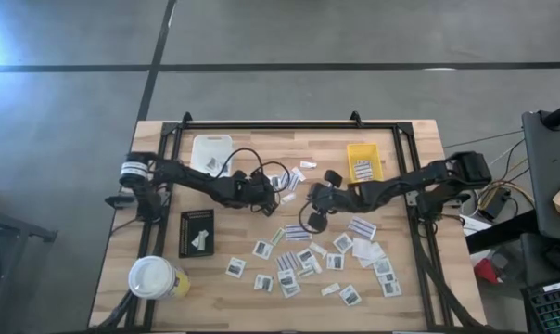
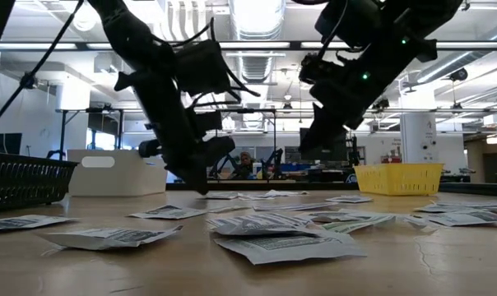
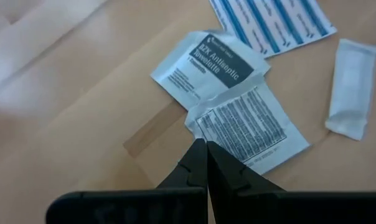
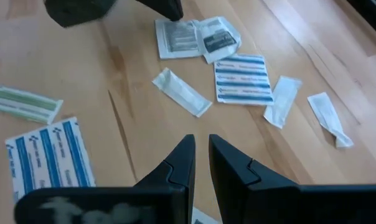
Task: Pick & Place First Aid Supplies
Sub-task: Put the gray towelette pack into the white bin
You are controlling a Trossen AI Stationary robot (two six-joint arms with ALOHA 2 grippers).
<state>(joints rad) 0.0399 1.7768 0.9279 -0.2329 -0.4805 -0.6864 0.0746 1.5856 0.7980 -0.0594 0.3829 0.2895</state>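
The first aid supplies [image 1: 308, 260] lie scattered flat on the wooden table, mostly toward its near right. My left gripper [image 3: 206, 144] is shut and slants down at the table's middle, its tips at the corner of a white packet with dense dark print [image 3: 250, 124]. That packet overlaps an antiseptic towelette packet [image 3: 206, 62]. Just to the right, my right gripper [image 4: 200, 140] hangs above the table [image 2: 308, 144], narrowly open with nothing between its fingers. A white pouch [image 4: 182, 92] and a blue-striped packet [image 4: 241, 78] lie beyond it. My left gripper's shut fingertips [image 3: 199, 149] come slanting down from the table's left onto the near corner of the printed packet [image 3: 203, 127], which lies flat on the wood. Whether they touch the packet or the table, I cannot tell.
A white tray [image 1: 210, 148] and a yellow tray [image 1: 363, 160] stand at the far side. A black tray [image 1: 197, 232] and a white-topped yellow cup [image 1: 155, 276] stand at the near left. Blue-striped strips [image 3: 272, 22] and a plain pouch [image 3: 353, 87] lie near the left gripper.
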